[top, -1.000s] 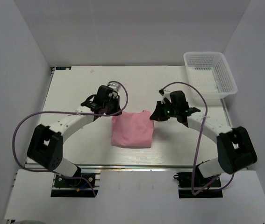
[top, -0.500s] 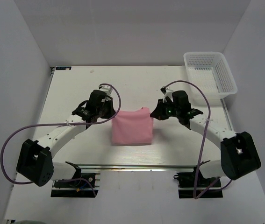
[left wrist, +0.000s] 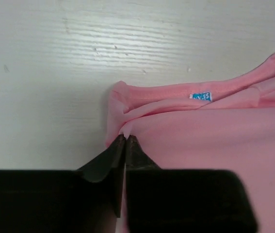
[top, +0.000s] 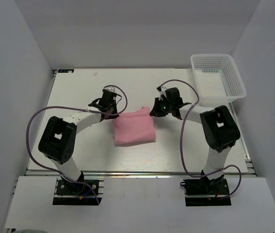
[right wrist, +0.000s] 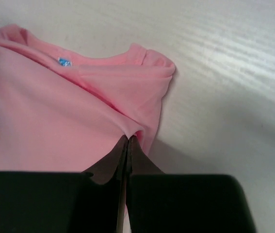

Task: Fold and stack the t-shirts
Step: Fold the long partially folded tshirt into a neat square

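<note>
The light-pink t-shirt (top: 134, 127) lies folded into a small rectangle at the middle of the table. My left gripper (top: 111, 113) is shut on its far left corner, and the left wrist view shows the t-shirt (left wrist: 210, 141) pinched between the tips of the left gripper (left wrist: 126, 137). My right gripper (top: 156, 110) is shut on the far right corner; the right wrist view shows a fold of the t-shirt (right wrist: 69, 126) pinched in the right gripper (right wrist: 128, 138). A small blue neck label (left wrist: 201, 96) shows at the collar.
A white plastic mesh basket (top: 218, 77) stands at the far right corner of the table (top: 79, 92). White walls enclose the table on the left, back and right. Purple cables loop from both arms.
Both grippers have moved a little to the left, the right one also toward the back, and the shirt's far edge has been carried a little further back. The arms' lower links have swung in closer to the cloth.
</note>
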Robot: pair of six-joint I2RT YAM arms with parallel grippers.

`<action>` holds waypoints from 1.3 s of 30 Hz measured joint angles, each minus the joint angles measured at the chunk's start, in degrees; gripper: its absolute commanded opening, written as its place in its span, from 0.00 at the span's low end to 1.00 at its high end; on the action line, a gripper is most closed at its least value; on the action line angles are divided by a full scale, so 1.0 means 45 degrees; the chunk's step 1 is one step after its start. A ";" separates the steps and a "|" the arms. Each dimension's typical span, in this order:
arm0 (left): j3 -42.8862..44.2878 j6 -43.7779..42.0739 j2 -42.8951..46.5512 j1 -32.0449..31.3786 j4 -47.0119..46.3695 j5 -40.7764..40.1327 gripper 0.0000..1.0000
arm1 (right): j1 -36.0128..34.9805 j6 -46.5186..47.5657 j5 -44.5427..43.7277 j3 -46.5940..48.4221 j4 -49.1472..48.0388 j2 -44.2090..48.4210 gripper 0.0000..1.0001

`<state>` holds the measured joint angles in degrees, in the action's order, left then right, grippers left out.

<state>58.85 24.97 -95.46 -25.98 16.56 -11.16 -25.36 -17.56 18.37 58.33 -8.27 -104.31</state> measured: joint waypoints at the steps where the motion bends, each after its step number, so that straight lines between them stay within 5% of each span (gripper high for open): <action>1: 0.0131 0.0039 -0.0219 0.0121 -0.0034 -0.0019 0.26 | 0.0039 0.0083 0.0131 0.0413 0.0000 -0.0466 0.01; 3: 0.0262 0.0102 -0.0457 0.0374 -0.0039 -0.0107 0.40 | 0.0097 0.0418 0.0418 0.1370 0.0369 -0.1302 0.26; 4: 0.0306 0.0107 -0.0481 0.0476 0.0029 -0.0151 0.73 | 0.0126 0.0554 0.0544 0.1768 0.0486 -0.1559 0.50; 5: 0.0364 0.0029 -0.0481 0.0559 0.0097 -0.0189 0.95 | 0.0141 0.0675 0.0661 0.2127 0.0563 -0.1763 0.64; 6: 0.0442 0.0102 -0.0481 0.0665 0.0194 -0.0282 1.00 | 0.0146 0.0850 0.0767 0.2399 0.0646 -0.1846 0.85; 7: 0.0529 0.0151 -0.0471 0.0743 0.0262 -0.0384 1.00 | 0.0155 0.0908 0.0865 0.2565 0.0729 -0.1846 0.90; 14: 0.0704 0.0228 0.0986 0.0831 0.1035 -0.0379 1.00 | 0.0180 0.1496 0.1248 0.2856 0.1549 -0.0544 0.90; 22: -0.0170 0.0233 0.2414 0.0767 -0.0121 0.2069 1.00 | 0.0146 0.0539 0.3808 0.0355 0.0015 0.2783 0.90; 35: -0.2263 0.0787 0.0860 0.0748 -0.0505 0.4614 1.00 | 0.0015 -0.0913 0.5965 -0.2336 -0.1379 0.1175 0.90; 39: -0.2278 0.0845 0.0855 0.0748 -0.0583 0.4658 0.88 | 0.0015 -0.1069 0.5916 -0.2555 -0.1564 0.0593 0.90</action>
<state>48.60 28.77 -91.61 -22.61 13.93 9.80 -25.30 -22.37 44.99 46.83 -15.31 -101.65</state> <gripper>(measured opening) 0.959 0.900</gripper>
